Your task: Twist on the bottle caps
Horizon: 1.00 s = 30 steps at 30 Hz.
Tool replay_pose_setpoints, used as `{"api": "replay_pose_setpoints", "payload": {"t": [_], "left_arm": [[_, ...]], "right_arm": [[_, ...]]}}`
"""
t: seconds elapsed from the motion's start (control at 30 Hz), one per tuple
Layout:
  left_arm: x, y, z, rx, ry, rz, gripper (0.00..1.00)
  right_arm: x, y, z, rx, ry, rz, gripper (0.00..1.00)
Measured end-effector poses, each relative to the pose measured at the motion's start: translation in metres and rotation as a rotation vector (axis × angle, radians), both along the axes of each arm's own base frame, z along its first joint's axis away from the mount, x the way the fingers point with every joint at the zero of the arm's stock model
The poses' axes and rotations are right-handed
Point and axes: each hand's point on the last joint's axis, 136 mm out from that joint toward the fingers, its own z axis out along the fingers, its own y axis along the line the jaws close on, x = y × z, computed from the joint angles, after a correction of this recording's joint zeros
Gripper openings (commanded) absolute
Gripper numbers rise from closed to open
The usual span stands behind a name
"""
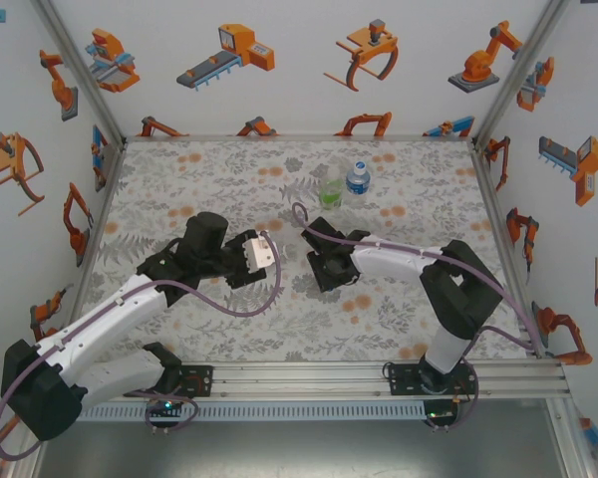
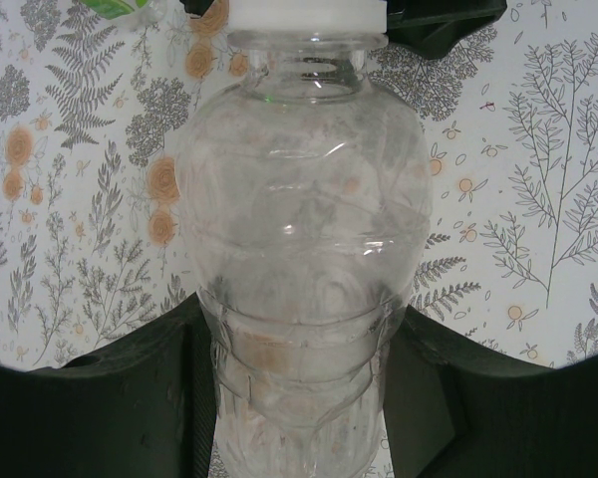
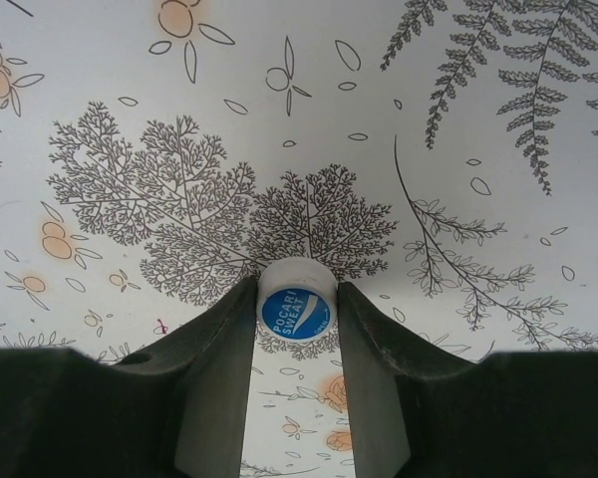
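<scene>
Blue-topped white cap (image 3: 296,311) sits lower centre of the right wrist view, pinched between the right gripper (image 3: 296,293) fingers, both touching its sides; floral mat (image 3: 498,119) behind; left gripper (image 2: 301,317) clamped tight around colourless bottle (image 2: 304,199), frame centre; green bottle (image 1: 330,185) and blue-labelled bottle (image 1: 357,181) upright, upper centre of top view.

The top camera hangs above and behind both arm bases, looking down on the whole floral mat (image 1: 229,179) and both arms. The left wrist camera sits just behind the left gripper (image 2: 301,329), facing out along its fingers (image 2: 100,418), close on the colourless bottle (image 2: 304,219) between them. The right one looks past the right gripper (image 3: 297,299) at the white cap (image 3: 296,314) and the mat beyond, shared by all three views.
</scene>
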Motion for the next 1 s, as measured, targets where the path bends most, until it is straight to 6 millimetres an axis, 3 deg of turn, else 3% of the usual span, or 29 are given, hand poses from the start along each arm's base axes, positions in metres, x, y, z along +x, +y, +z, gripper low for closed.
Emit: {"api": "replay_pose_setpoints", "payload": {"t": [0.27, 0.43, 0.53, 0.73, 1.0], "left_arm": [[0.0, 0.0, 0.0, 0.0, 0.0, 0.0, 0.0], [0.0, 0.0, 0.0, 0.0, 0.0, 0.0, 0.0], [-0.001, -0.001, 0.0, -0.003, 0.002, -0.005, 0.0], [-0.007, -0.003, 0.006, -0.028, 0.005, -0.033, 0.0], [-0.018, -0.006, 0.017, -0.072, 0.003, -0.082, 0.0]], "right_arm": [[0.0, 0.001, 0.002, 0.004, -0.005, 0.002, 0.28], [0.0, 0.001, 0.026, 0.061, -0.061, 0.011, 0.26], [-0.001, 0.003, 0.057, 0.134, -0.128, 0.031, 0.24], [-0.005, 0.015, 0.141, 0.337, -0.308, 0.129, 0.23], [-0.042, 0.025, 0.23, 0.561, -0.508, 0.409, 0.21]]}}
